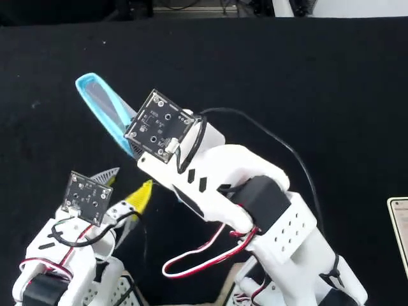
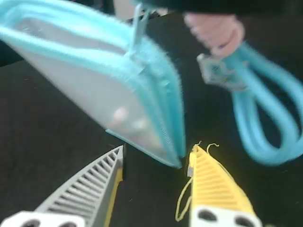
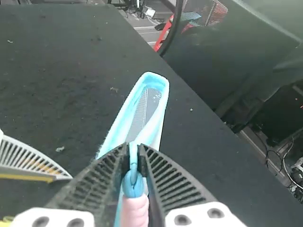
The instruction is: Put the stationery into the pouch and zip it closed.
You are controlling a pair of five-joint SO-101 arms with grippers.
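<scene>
Turquoise fabric edges the pouch [image 1: 102, 105], which hangs narrow side down over the left half of the black surface [image 1: 306, 76], its long axis running out toward the far left corner. Its lower edge is clear of the surface. The right arm [image 1: 217, 178] reaches in from the near edge, and the right gripper [image 3: 135, 147] has its dark ribbed fingers [image 3: 163, 177] pressed together on a blue tab [image 3: 133, 182] at the pouch's near end. A pink piece [image 3: 134, 213] sits directly behind that tab, between the fingers' bases.

From the left wrist, the pouch [image 2: 94, 94] shows a clouded, translucent side with the zip [image 2: 154, 101] running along its turquoise border. Faint pale shapes show through the side, too blurred to name. Beside it hang the pink piece [image 2: 215, 30], a small metal clip [image 2: 218, 73] and a looped blue cord [image 2: 265, 127].

The left gripper [image 2: 157, 151] is at the near left corner of the surface, its fingers part open and holding nothing. One finger is grey [image 2: 90, 189], the other yellow [image 2: 213, 187]. The pouch's lower corner sits just beyond the gap between their tips, nearer the yellow one; contact cannot be judged. In the high view, the left gripper [image 1: 134, 176] lies just near-side of the pouch and beside the right arm.

A pale card [image 1: 400, 233] lies at the surface's right edge, well apart from both arms.
</scene>
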